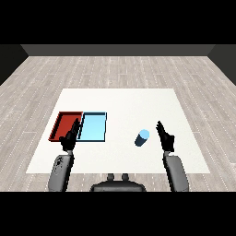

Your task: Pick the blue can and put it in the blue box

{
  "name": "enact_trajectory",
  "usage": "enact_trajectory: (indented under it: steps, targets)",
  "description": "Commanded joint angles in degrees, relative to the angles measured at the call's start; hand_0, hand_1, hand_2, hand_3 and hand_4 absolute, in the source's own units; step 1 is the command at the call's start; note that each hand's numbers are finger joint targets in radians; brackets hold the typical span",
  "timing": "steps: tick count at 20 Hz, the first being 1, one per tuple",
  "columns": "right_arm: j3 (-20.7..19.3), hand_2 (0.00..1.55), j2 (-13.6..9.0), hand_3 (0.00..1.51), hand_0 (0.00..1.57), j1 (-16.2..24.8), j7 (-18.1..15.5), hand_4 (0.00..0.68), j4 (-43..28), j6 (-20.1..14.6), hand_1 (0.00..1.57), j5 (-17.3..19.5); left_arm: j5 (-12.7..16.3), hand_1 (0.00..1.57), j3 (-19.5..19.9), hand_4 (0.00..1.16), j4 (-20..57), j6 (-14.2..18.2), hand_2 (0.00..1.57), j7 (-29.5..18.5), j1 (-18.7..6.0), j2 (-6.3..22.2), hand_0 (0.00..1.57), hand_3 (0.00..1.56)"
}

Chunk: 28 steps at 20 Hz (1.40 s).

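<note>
A blue can [142, 137] stands upright on the white table [124, 103], right of centre. My right hand [166, 138] hovers just to the can's right, fingers straight and open, apart from the can. The light blue tray [93, 126] lies left of centre with nothing in it. My left hand [69, 138] is raised over the near edge where the red tray [67, 124] and the blue tray meet, fingers relaxed and open, holding nothing.
The red tray sits directly left of the blue tray, touching it. A wooden floor [120, 69] surrounds the table. Bare table surface stretches between the blue tray and the can.
</note>
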Motion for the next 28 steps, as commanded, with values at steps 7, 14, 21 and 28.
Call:
enact_trajectory:
  steps: [7, 14, 21, 28]
  targets:
    - [2.7, 0.0, 6.3, 0.0, 0.0, 0.9, -9.3, 0.0, -5.3, 4.3, 0.0, -5.1, 2.3, 0.0, 1.4, 0.0, -2.4, 1.3, 0.0, -10.5, -0.6, -5.1, 0.0, 0.0]
    - [1.6, 0.0, 4.1, 0.0, 0.0, 6.7, -20.3, 0.0, -3.5, 10.7, 0.0, -7.0, 1.3, 0.0, 1.3, 0.0, -0.3, -0.4, 0.0, -21.5, 5.3, -5.4, 0.0, 0.0]
    - [2.5, 0.0, 6.8, 0.0, 0.0, 4.4, -21.3, 0.0, 1.3, 8.7, 0.0, -4.1, 2.1, 0.0, 1.4, 0.0, 1.7, -0.6, 0.0, -21.3, 3.5, -5.9, 0.0, 0.0]
    - [2.8, 0.0, 7.6, 0.0, 0.0, 6.3, -19.6, 0.0, -1.8, 8.3, 0.0, -4.3, 0.1, 0.0, 1.8, 0.0, 2.1, 1.5, 0.0, -19.2, 0.0, -5.3, 0.0, 0.0]
